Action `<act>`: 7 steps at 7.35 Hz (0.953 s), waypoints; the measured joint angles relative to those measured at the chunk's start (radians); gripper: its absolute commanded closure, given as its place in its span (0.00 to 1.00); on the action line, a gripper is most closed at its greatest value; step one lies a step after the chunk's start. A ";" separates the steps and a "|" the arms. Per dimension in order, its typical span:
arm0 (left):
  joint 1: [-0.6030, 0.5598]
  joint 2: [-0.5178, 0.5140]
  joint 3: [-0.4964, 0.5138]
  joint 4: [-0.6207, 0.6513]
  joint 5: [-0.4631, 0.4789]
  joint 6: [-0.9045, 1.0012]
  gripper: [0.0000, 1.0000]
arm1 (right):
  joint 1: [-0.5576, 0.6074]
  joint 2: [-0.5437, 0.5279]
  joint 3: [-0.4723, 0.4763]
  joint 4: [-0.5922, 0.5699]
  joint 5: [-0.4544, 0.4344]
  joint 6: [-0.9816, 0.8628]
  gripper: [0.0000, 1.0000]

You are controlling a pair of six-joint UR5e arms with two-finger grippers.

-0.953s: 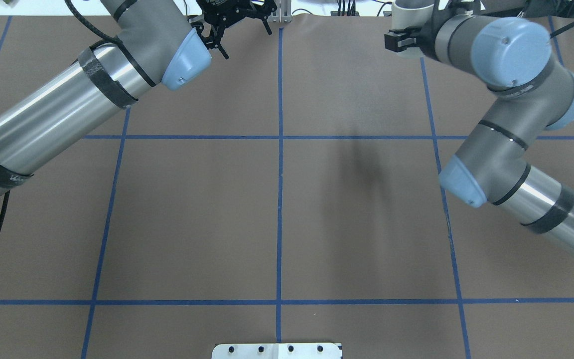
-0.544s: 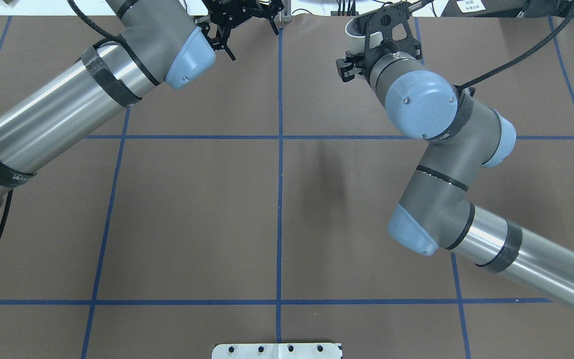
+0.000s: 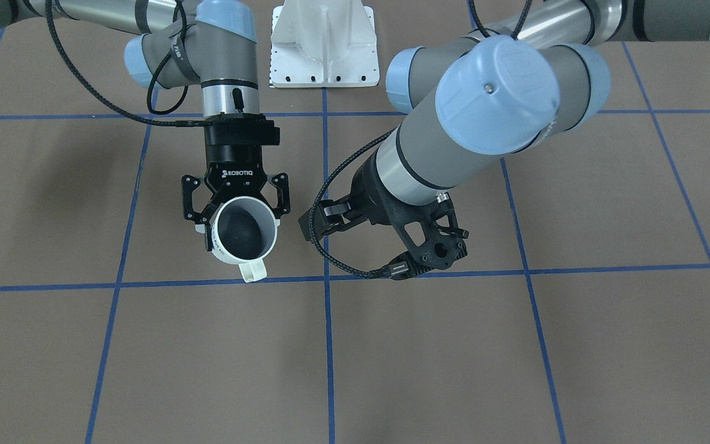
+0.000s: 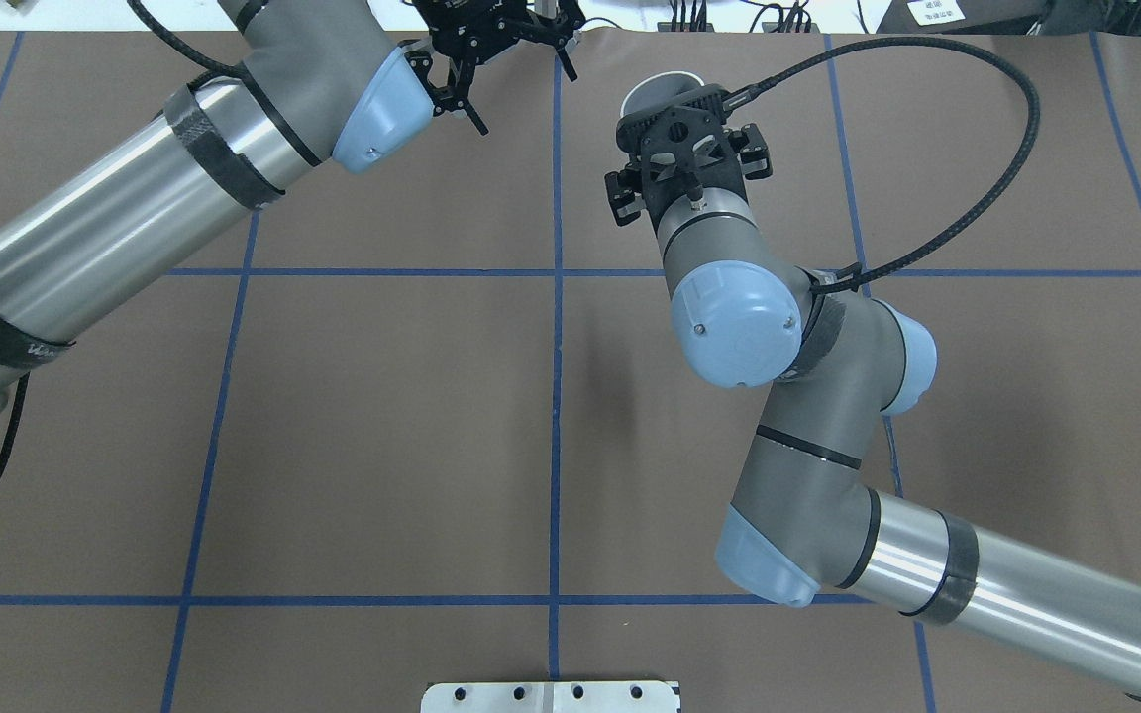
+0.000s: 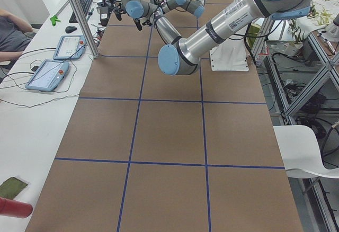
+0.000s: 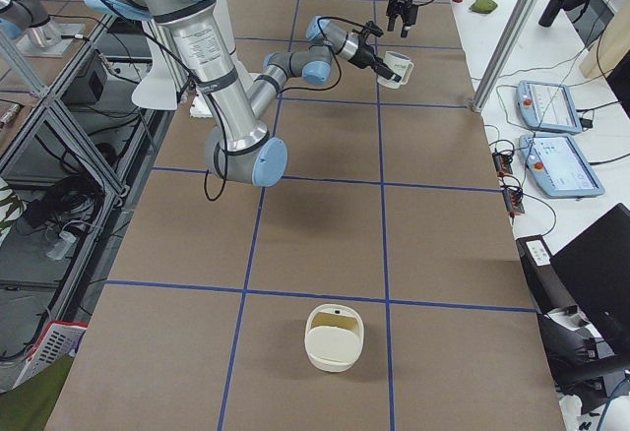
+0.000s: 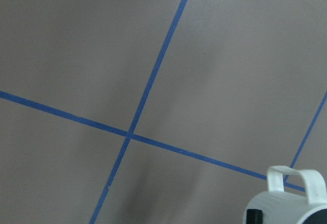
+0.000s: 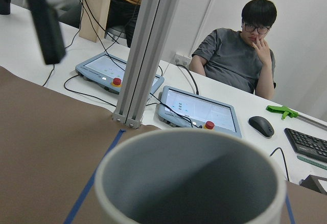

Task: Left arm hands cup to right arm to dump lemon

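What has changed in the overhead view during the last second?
The right claw, carrying the cup, swung toward the robot's left, ending near the blue centre line. The right elbow came nearer the robot. The left claw drifted slightly toward the same line. Unchanged: the right claw stays shut on the cup, and the left claw stays open and empty.

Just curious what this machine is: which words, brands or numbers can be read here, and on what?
"ROBOTIQ": white lettering on the black body of the right tool, which grips the mug.
Print on the left arm's silver tube: too small to read.
Black patch at the mug: cut off in the left wrist view, can't tell what it is or whether it is lettering.
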 measured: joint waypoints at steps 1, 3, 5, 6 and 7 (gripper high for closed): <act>0.001 0.000 0.000 -0.002 -0.026 -0.004 0.00 | -0.036 0.012 0.000 0.000 -0.051 0.000 0.66; 0.006 0.001 0.000 -0.006 -0.050 -0.028 0.00 | -0.092 0.024 0.000 -0.001 -0.126 -0.002 0.66; 0.016 0.003 -0.018 -0.007 -0.055 -0.040 0.00 | -0.104 0.025 -0.004 -0.003 -0.138 -0.010 0.66; 0.020 0.004 -0.029 -0.007 -0.055 -0.043 0.00 | -0.105 0.024 -0.006 -0.002 -0.137 -0.011 0.67; 0.029 0.006 -0.034 -0.008 -0.055 -0.044 0.00 | -0.105 0.024 -0.007 -0.001 -0.135 -0.012 0.67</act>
